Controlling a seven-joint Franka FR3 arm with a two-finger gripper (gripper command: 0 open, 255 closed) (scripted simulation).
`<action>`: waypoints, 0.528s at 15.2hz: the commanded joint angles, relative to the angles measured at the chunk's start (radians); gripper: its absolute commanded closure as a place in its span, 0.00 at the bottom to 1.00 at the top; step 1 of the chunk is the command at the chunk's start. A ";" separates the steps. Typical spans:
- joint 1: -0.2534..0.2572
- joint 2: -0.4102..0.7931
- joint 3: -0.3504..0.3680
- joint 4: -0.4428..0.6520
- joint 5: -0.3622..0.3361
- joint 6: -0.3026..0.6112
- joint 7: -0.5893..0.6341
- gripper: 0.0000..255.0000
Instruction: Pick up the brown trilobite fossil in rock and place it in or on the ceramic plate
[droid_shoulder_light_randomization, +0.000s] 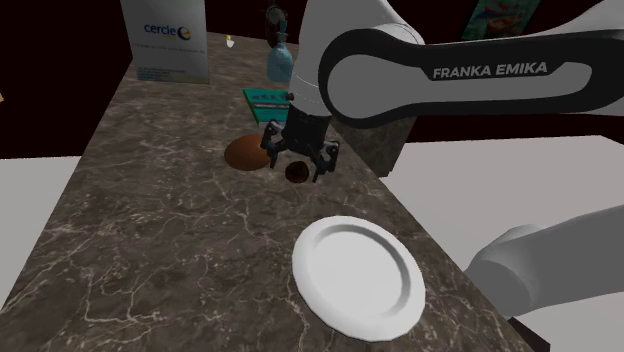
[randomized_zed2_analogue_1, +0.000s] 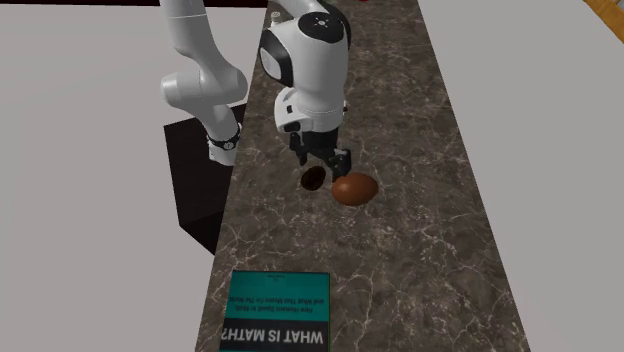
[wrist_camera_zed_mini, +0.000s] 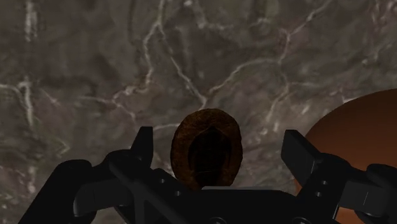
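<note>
The black fingers (wrist_camera_zed_mini: 144, 145) stand wide open, one on each side of the brown fossil (wrist_camera_zed_mini: 207, 149). Neither touches it, and they hold nothing. The fossil is a small dark-brown oval with a darker hollow down its middle. It lies flat on the marbled table (wrist_camera_zed_mini: 95, 63). A larger, smooth, reddish-brown lump (wrist_camera_zed_mini: 359, 130) sits just past one finger, apart from the fossil.

In the shoulder view the fingers (droid_shoulder_light_randomization: 272, 152) hang low over the fossil (droid_shoulder_light_randomization: 297, 173), near the middle of the table (droid_shoulder_light_randomization: 150, 230). The lump (droid_shoulder_light_randomization: 245, 153) lies just beside the fossil at ten o'clock. The white plate (droid_shoulder_light_randomization: 358, 273) lies at five o'clock, apart from the fossil. A teal book (droid_shoulder_light_randomization: 262, 97) lies at eleven o'clock. Beyond it stand a bluish bottle (droid_shoulder_light_randomization: 279, 60) and a white sign (droid_shoulder_light_randomization: 165, 40).

In the second exterior view the fingers (randomized_zed2_analogue_1: 306, 155) point down at the fossil (randomized_zed2_analogue_1: 313, 179). The lump (randomized_zed2_analogue_1: 353, 189) is at four o'clock of it, and the book (randomized_zed2_analogue_1: 275, 310) is at seven o'clock, well apart. The black stand (randomized_zed2_analogue_1: 195, 180) sits beside the table (randomized_zed2_analogue_1: 420, 200), at nine o'clock of the fossil.
</note>
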 joint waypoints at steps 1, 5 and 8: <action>0.001 0.008 0.004 -0.007 0.000 0.000 0.001 0.00; 0.003 0.002 0.001 -0.009 0.002 -0.004 -0.002 1.00; 0.000 0.007 0.001 -0.002 0.000 -0.006 -0.002 1.00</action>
